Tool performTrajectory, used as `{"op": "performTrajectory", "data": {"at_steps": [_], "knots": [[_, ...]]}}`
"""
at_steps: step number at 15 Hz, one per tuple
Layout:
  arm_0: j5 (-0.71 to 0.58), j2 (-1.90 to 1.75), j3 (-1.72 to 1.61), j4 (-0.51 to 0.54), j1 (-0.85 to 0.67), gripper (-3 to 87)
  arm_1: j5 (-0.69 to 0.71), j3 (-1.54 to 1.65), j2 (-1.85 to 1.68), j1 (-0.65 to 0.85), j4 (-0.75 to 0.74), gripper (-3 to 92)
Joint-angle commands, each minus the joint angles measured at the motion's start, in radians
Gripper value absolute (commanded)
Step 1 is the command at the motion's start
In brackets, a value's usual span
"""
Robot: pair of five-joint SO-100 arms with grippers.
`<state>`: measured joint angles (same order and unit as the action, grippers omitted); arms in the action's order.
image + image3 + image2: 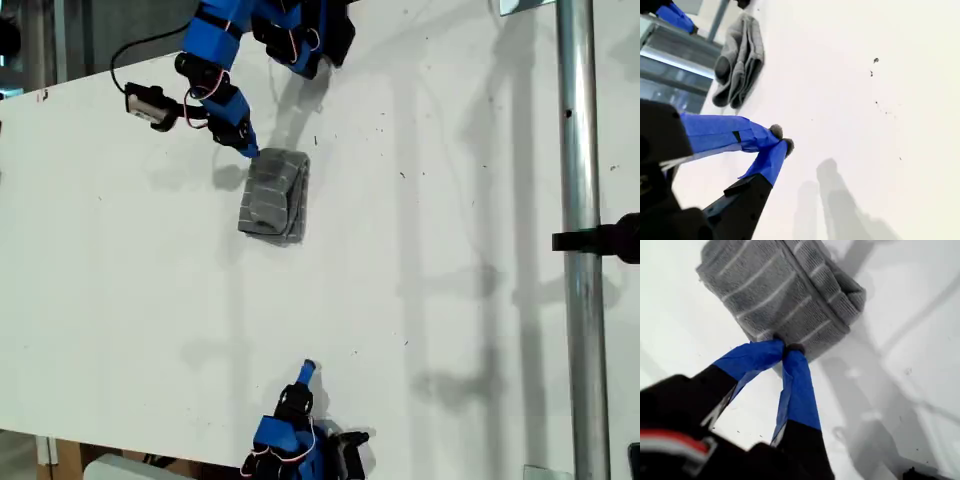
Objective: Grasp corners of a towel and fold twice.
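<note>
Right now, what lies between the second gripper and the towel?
Only bare white table in the exterior view, between my second gripper and the folded towel.

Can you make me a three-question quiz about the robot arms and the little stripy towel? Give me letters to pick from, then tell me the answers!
1. Where is the towel on the table?
A. By the arm at the top of the exterior view
B. By the arm at the bottom of that view
C. Under the metal pole

2. What colour are the towel's stripes?
A. Red
B. White
C. Green

3. What shape is the towel in?
A. Spread flat
B. Folded into a small bundle
C. Hanging off the table

Answers:
1. A, my first gripper touches its edge there, while my second gripper is far from it.
2. B, thin white lines cross the grey cloth.
3. B, stacked layers show at its side.
</note>
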<state>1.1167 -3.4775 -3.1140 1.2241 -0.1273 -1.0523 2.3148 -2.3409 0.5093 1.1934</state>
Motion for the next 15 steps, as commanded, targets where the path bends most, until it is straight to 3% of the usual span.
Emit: {"op": "performTrajectory", "data": {"at_steps": [1, 4, 5, 6, 7, 8, 10, 15], "knots": [[0.103, -0.002, -0.006, 0.060, 0.049, -1.9, -0.041, 0.264, -0.268, -0.005, 0.003, -0.2], [0.167, -0.002, -0.006, 0.064, 0.201, -2.0, -0.083, 0.448, -0.442, 0.006, -0.006, 0.4], [0.163, 0.000, -0.006, 0.066, 0.235, -2.0, -0.164, 0.515, -0.543, 0.011, -0.006, 0.8], [0.054, 0.000, -0.006, 0.066, 0.242, -2.0, -0.319, 0.584, -0.726, 0.011, 0.049, 2.2], [-0.140, 0.000, -0.006, 0.066, 0.241, -2.0, -0.364, 0.577, -0.960, 0.029, 0.265, 3.9], [-0.071, 0.000, -0.006, 0.067, 0.230, -2.0, -0.390, 0.569, -0.943, 0.058, 0.267, 4.8], [-0.152, 0.000, -0.006, 0.067, 0.230, -2.0, -0.396, 0.571, -0.945, 0.083, 0.267, 6.0], [-0.152, 0.000, -0.006, 0.067, 0.229, -2.0, -0.396, 0.571, -0.945, 0.083, 0.267, 6.1]]}}
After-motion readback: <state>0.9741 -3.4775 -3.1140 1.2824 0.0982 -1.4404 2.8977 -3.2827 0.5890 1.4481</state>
